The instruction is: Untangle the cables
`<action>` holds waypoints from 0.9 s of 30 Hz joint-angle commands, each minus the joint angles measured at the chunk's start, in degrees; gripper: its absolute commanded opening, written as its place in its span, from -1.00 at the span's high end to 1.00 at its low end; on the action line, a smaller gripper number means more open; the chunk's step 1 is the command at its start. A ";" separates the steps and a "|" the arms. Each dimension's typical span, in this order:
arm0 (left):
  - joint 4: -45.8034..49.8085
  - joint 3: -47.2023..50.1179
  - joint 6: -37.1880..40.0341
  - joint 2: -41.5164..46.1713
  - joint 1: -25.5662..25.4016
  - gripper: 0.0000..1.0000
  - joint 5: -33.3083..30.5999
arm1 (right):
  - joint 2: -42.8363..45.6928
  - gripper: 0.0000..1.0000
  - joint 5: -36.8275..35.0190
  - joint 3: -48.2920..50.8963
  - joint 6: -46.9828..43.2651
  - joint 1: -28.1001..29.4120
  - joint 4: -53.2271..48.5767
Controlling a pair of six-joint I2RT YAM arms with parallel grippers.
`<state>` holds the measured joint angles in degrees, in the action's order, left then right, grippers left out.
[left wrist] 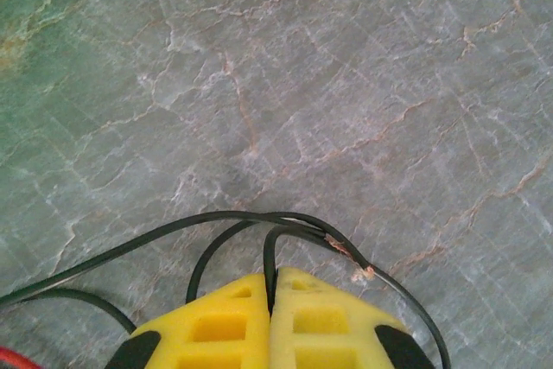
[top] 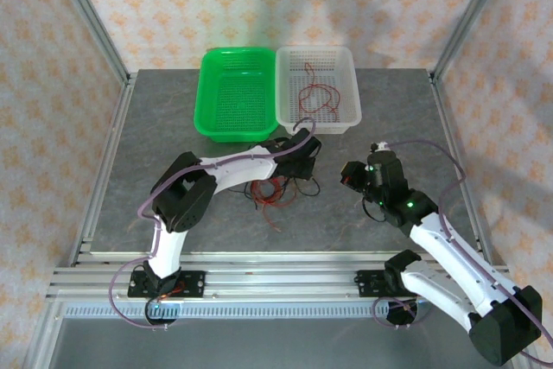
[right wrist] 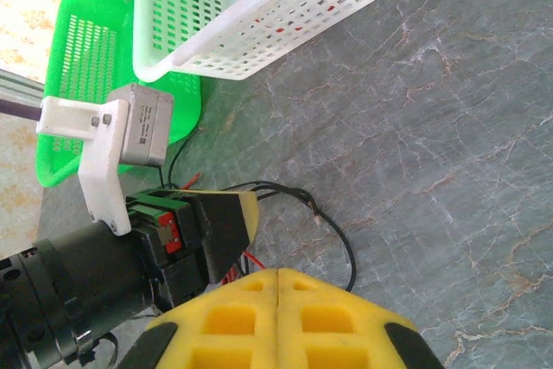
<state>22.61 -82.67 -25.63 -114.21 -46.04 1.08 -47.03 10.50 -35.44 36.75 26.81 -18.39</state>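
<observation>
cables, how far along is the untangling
Done: one red cable lies in the white basket. In hand: the left gripper is shut on a black cable at the table; the right gripper is shut, holding nothing. Left: the red and black tangle beside the left gripper.

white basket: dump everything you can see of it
The white basket looks like moulded plastic. It is rectangular, with slotted walls, a perforated floor and a thick rolled rim. It stands upright at the far middle of the table, its left side hard up against the green basket; I cannot tell whether the two rims actually touch. A thin curly red cable lies loose on its floor, and the rest of the floor is bare.
</observation>
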 commanded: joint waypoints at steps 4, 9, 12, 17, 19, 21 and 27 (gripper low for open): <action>-3.17 0.91 -2.62 11.33 -1.15 1.00 -0.12 | -1.77 1.00 4.87 0.77 -0.45 -0.18 5.29; -8.64 4.22 -6.45 18.20 -2.34 1.00 2.05 | -4.48 0.97 13.34 4.35 0.22 -0.11 16.11; -10.89 6.08 -9.63 21.10 -2.55 1.00 1.64 | -5.33 0.78 17.08 6.22 0.86 -0.09 22.46; -13.90 8.02 -13.11 23.91 -2.89 1.00 0.94 | -6.32 0.42 19.89 9.98 2.73 0.84 33.08; -14.97 8.62 -13.96 24.71 -2.91 1.00 0.78 | -6.35 0.36 19.62 11.57 3.21 1.61 36.70; -15.31 8.66 -14.45 25.24 -2.92 1.00 0.56 | -6.32 0.35 19.09 12.85 3.03 2.31 39.37; -15.53 6.36 -14.46 26.26 -2.91 1.00 -0.25 | -7.43 0.33 18.40 13.73 -4.68 5.90 41.37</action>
<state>9.47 -74.48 -39.22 -90.48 -48.75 2.33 -53.98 28.58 -21.93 37.15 31.24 18.26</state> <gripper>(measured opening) 0.043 0.333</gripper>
